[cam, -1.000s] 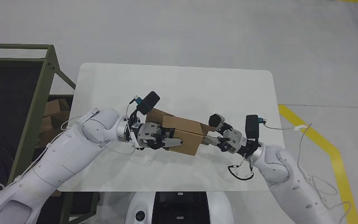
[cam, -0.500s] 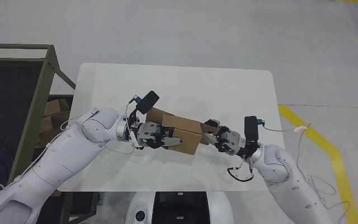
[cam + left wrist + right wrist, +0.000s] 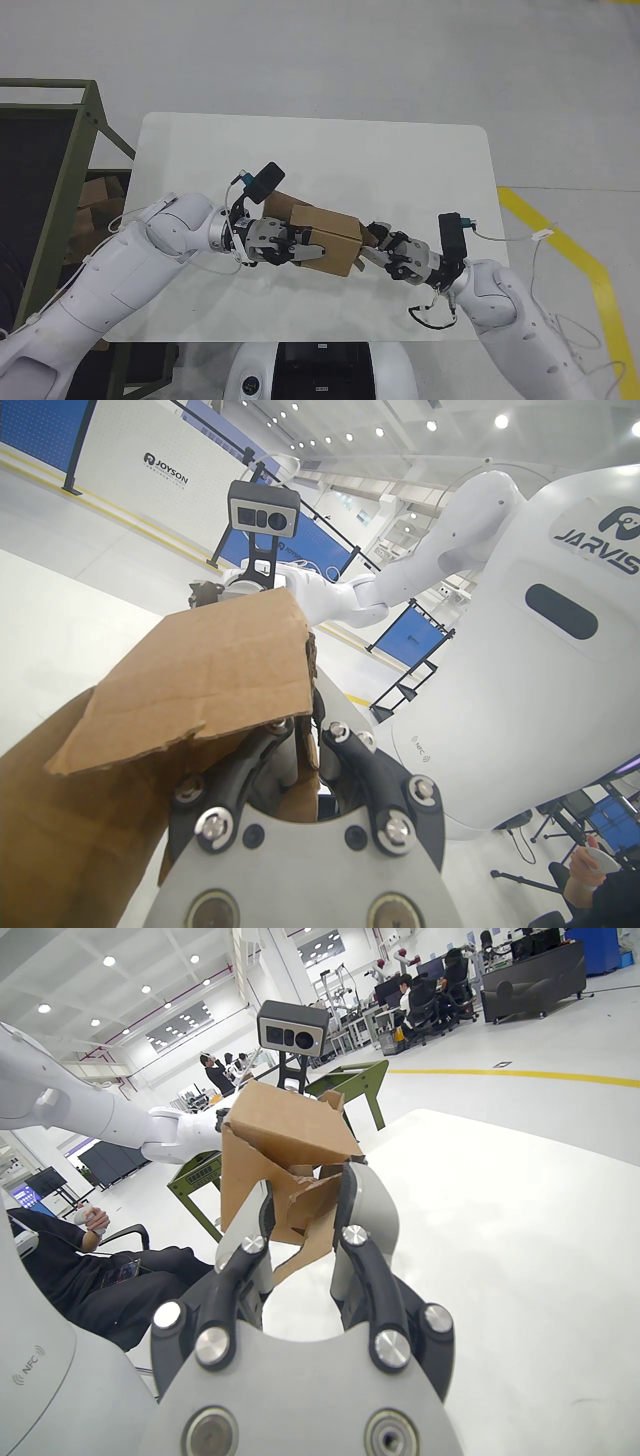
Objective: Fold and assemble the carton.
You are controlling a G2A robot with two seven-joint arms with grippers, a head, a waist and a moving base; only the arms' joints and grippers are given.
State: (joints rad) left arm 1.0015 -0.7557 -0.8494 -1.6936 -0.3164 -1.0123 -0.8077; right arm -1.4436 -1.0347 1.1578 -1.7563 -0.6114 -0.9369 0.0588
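1 carton point(image 3: 325, 236) hangs over the table point(image 3: 400, 160): left claw point(image 3: 306, 725) clamps its wall, right claw point(image 3: 306, 1184) straddles a flap point(image 3: 316, 1228), open.

Carton point(image 3: 200, 670) is running off the left wrist view's edge, while its flap is partly hiding the fingers point(image 3: 345, 710) of the left gripper point(image 3: 305, 730).

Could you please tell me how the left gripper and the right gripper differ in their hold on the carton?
The left gripper is shut on a wall of the carton; the right gripper is open, its fingers straddling a torn end flap. The left gripper is at one end of the carton, the right gripper at the opposite end. Both face the carton.
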